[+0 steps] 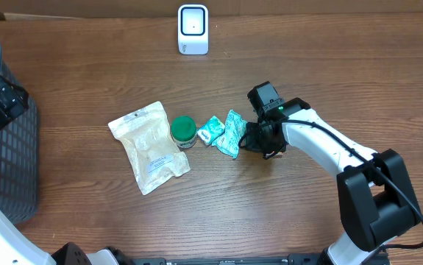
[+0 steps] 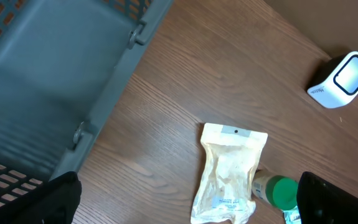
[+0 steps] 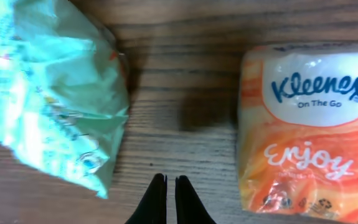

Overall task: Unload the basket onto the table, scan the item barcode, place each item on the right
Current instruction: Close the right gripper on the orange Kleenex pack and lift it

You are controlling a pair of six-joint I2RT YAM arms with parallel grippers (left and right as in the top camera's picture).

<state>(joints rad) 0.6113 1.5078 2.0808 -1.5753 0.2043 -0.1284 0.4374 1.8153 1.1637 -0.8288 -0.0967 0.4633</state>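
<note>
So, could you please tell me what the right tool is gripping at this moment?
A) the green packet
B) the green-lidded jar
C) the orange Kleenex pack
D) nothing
D: in the right wrist view the right tool is shut with nothing between its fingers, over the table between the green packet and the Kleenex pack.
</note>
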